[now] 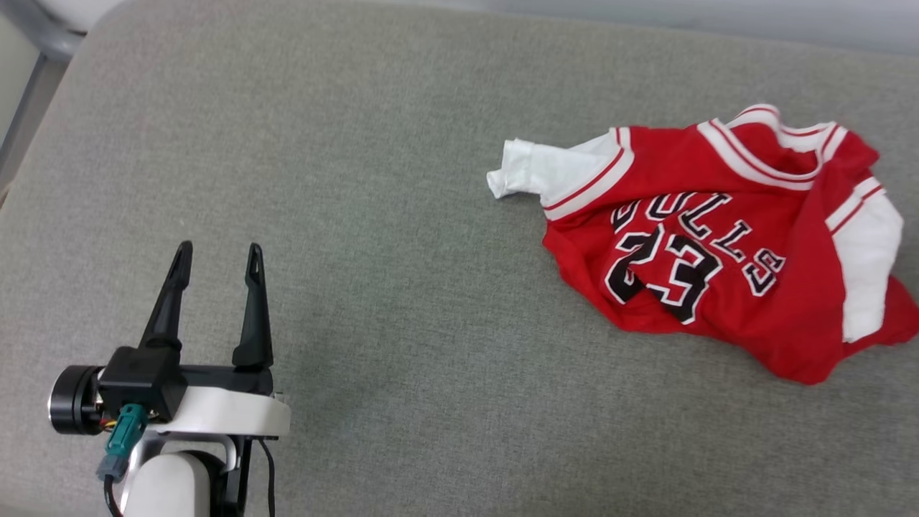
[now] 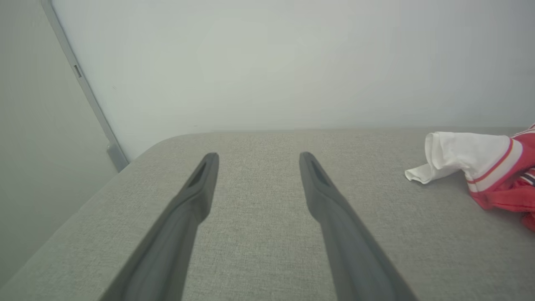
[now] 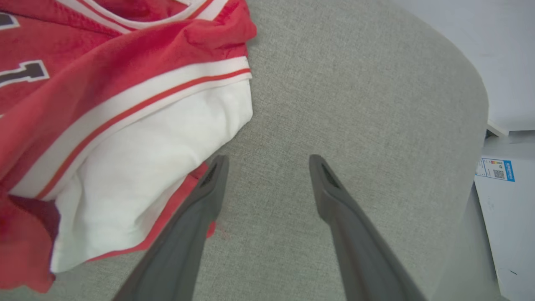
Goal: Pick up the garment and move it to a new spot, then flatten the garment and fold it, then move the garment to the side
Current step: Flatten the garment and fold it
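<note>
jersey: red "BULLS 23" jersey (image 1: 718, 244), crumpled, print up, right side of grey cushion (image 1: 359, 179)
head view: shows most of the jersey
right wrist view: blue QR label (image 3: 497, 169) past the cushion edge
left gripper (image 1: 219, 248): fingers spread, empty, well apart from jersey
right gripper (image 3: 267, 158): fingers spread, empty, one finger over jersey hem, contact unclear

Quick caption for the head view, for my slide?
Crumpled red jersey lies on the grey padded surface, right of the open, empty left gripper.
</note>
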Controlling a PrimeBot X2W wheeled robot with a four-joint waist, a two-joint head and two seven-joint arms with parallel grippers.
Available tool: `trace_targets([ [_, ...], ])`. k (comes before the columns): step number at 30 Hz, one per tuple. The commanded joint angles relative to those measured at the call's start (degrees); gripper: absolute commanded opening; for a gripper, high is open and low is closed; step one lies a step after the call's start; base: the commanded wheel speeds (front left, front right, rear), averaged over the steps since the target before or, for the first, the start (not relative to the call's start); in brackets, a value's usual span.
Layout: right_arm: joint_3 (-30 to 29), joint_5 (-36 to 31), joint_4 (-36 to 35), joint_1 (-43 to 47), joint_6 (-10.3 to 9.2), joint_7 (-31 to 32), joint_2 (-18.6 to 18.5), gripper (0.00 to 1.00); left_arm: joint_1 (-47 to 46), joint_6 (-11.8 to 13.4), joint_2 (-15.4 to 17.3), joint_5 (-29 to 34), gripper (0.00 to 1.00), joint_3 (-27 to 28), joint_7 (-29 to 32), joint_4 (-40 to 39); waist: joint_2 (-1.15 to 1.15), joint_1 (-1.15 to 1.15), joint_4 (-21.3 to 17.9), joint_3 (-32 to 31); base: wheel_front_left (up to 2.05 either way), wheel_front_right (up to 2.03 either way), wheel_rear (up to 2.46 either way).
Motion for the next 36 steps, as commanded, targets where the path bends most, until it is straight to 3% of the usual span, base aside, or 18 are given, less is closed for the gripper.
trace_targets([
  [1, -0.19, -1.25, 1.49, -1.92, -0.09, 1.44, 0.80, 1.00, -1.39, -0.22, -0.33, -0.31, 1.00, -0.31, -0.13, -0.27, 0.00, 0.01, 1.43, 2.85, 0.00, 0.00, 0.00],
  [14, 3.62, -4.44, 11.33, -3.30, -0.06, 6.42, 4.51, 1.00, -4.21, -0.19, -0.79, -0.84, 1.00, -0.46, -0.13, 0.03, 0.00, 0.01, 3.59, 7.88, 0.00, 0.00, 0.00],
  [15, 3.78, -4.32, 11.46, -3.30, -0.06, 5.93, 4.59, 0.36, -4.17, -0.11, -0.78, -0.77, 1.00, -0.24, -0.13, 0.03, 0.00, 0.01, 3.44, 7.81, 0.00, 0.00, 0.00],
  [16, 3.57, -4.08, 11.43, -3.54, -0.06, 5.23, 4.51, 0.00, -4.14, -0.07, -0.79, -0.69, 1.00, -0.04, -0.13, 0.05, 0.00, 0.01, 3.29, 7.74, 0.00, 0.00, 0.00],
  [23, -0.56, -4.23, 10.63, -6.85, -0.09, -1.47, 2.30, 0.00, -4.11, -0.36, -0.82, -0.03, 1.00, 0.15, -0.13, 0.06, 0.00, 0.01, 1.85, 6.70, 0.00, 0.00, 0.00],
  [24, -2.17, -6.51, 10.61, -7.73, -0.09, -2.78, -0.52, 0.00, -4.01, -0.49, -0.84, -0.03, 1.00, 0.03, -0.13, 0.10, 0.00, 0.01, 1.65, 6.57, 0.00, 0.00, 0.00],
  [30, -6.60, -10.68, 14.82, -8.45, -0.09, -2.37, -4.30, 0.00, -4.57, -0.82, -0.92, 0.00, 1.00, -0.26, -0.13, -0.07, 0.00, 0.01, 2.77, 7.69, 0.00, 0.00, 0.00],
  [36, -12.50, -14.86, 22.55, -5.30, -0.09, 1.07, -4.36, 0.00, -4.32, -0.81, -1.03, -0.12, 1.00, -0.08, -0.13, 0.17, 0.00, 0.01, 3.77, 8.26, 0.00, 0.00, 0.00],
])
